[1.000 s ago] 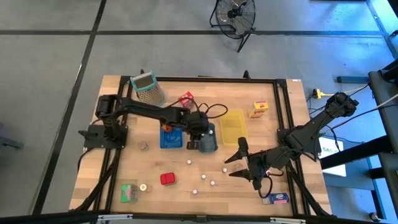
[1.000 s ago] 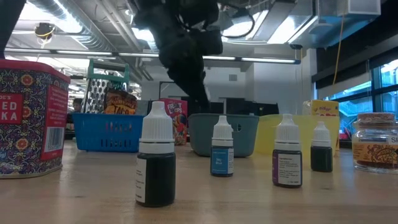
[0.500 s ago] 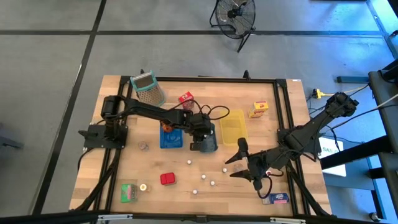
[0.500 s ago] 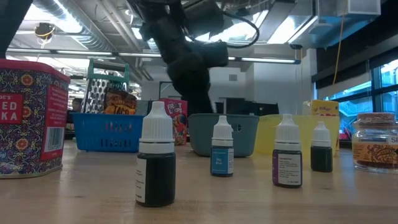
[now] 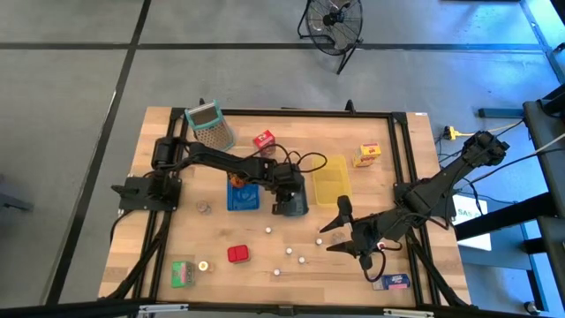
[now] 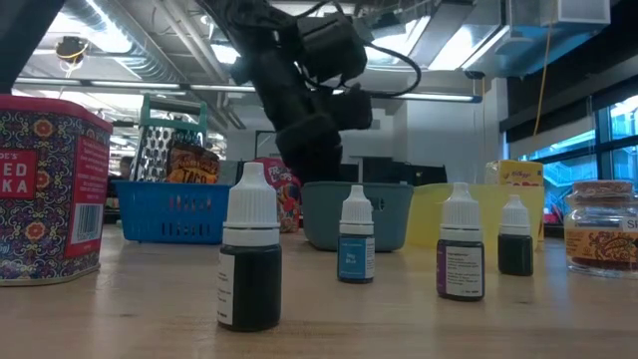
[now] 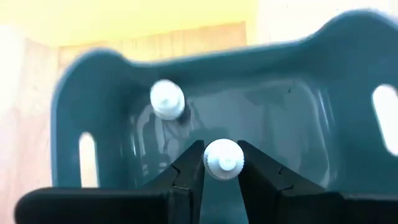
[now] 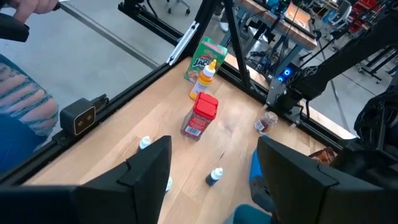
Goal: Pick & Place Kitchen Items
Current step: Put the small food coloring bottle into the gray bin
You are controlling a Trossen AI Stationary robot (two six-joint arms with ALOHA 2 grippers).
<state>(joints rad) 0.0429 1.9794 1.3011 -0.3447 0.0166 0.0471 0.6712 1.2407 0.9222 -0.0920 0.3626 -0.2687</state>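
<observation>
My left gripper (image 5: pixel 290 200) reaches down into the grey-blue bin (image 5: pixel 297 208) at the table's middle, shut on a small dropper bottle with a white cap (image 7: pixel 224 160). A second white-capped bottle (image 7: pixel 168 99) lies inside the bin (image 7: pixel 292 118). In the low view the left arm drops behind the bin's rim (image 6: pixel 357 213). My right gripper (image 5: pixel 351 235) hangs open above the table's near right part, with nothing between its fingers (image 8: pixel 212 149). Several more dropper bottles (image 5: pixel 303 260) stand loose on the wood near it. My left gripper pinches the bottle at the sides of its white cap (image 7: pixel 208 163) between its two fingers. The fingers slant steeply down from above into the bin. The cap's top faces back up along the fingers; the bottle's body is hidden beneath the cap, so whether it rests on the bin's floor cannot be told.
A blue bin (image 5: pixel 243 196) and a yellow bin (image 5: pixel 331 179) flank the grey-blue one. A grater (image 5: pixel 210 126), red carton (image 5: pixel 264 141) and yellow carton (image 5: pixel 368 155) stand at the far side. A red tin (image 5: pixel 237 254), green carton (image 5: pixel 183 273) and blue packet (image 5: pixel 393 282) lie near the front edge.
My left gripper has sunk with the bottle toward and into the grey-blue bin, staying shut on it and turning to point more nearly straight down. The right arm has kept still.
</observation>
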